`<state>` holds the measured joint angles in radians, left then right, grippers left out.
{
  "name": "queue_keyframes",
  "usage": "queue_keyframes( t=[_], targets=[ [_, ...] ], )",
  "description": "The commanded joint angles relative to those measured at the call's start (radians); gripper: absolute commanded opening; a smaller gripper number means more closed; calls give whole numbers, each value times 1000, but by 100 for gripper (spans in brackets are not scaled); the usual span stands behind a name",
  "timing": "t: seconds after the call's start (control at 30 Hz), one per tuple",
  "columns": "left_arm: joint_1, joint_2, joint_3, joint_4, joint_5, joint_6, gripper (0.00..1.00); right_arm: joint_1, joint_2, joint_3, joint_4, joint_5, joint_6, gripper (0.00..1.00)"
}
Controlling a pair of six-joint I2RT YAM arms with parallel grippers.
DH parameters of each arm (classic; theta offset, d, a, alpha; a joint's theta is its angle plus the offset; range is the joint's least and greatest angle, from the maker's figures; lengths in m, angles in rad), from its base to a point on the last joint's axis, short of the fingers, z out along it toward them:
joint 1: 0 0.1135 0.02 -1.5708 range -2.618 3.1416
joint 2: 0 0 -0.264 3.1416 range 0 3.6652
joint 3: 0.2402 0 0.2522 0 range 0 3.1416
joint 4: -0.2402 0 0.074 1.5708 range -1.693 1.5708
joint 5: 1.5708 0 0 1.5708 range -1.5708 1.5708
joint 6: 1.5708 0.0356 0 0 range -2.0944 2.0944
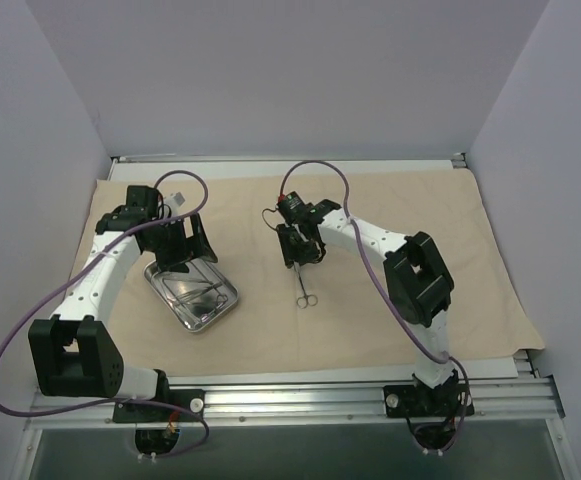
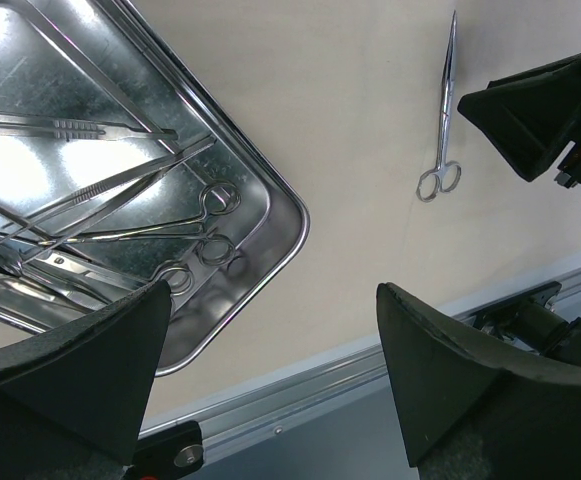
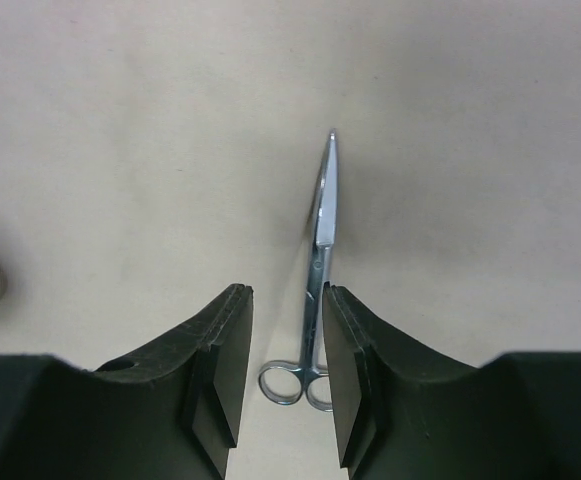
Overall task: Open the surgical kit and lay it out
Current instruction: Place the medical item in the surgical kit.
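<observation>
The right gripper [image 3: 286, 312] hovered with its jaws partly apart and empty, just above the ring-handled scissors [image 3: 322, 250], which lay flat on the beige cloth [image 1: 450, 250] to the right of the steel tray [image 2: 288, 215]. The left gripper [image 2: 273, 305] hung wide open over one corner of the tray, grasping nothing; the other instruments [image 2: 120, 190] lay crossed inside it.

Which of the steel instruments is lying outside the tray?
The ring-handled scissors, alone on the beige cloth under the right gripper, whose jaws stand open. The other instruments all lie inside the steel tray.
</observation>
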<state>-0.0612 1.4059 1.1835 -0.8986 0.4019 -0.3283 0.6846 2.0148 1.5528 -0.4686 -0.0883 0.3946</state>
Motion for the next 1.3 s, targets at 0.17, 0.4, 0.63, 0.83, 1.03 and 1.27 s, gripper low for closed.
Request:
queue_keyframes(
  t=[0.17, 0.4, 0.63, 0.83, 1.03, 1.27],
  targets=[
    [12, -5, -4, 9, 17, 21, 92, 12, 78, 66, -180, 185, 4, 35],
    [11, -4, -4, 6, 25, 20, 92, 27, 104, 82, -171, 177, 3, 34],
    [12, -7, -13, 12, 23, 20, 92, 35, 52, 89, -174, 196, 13, 33],
    [12, 4, -9, 17, 32, 20, 92, 35, 107, 99, -157, 151, 16, 33],
    [12, -7, -5, -3, 12, 29, 92, 36, 140, 107, -137, 125, 27, 32],
    [20, -2, -5, -26, -18, 18, 92, 33, 171, 112, -128, 99, 46, 30]
  ],
)
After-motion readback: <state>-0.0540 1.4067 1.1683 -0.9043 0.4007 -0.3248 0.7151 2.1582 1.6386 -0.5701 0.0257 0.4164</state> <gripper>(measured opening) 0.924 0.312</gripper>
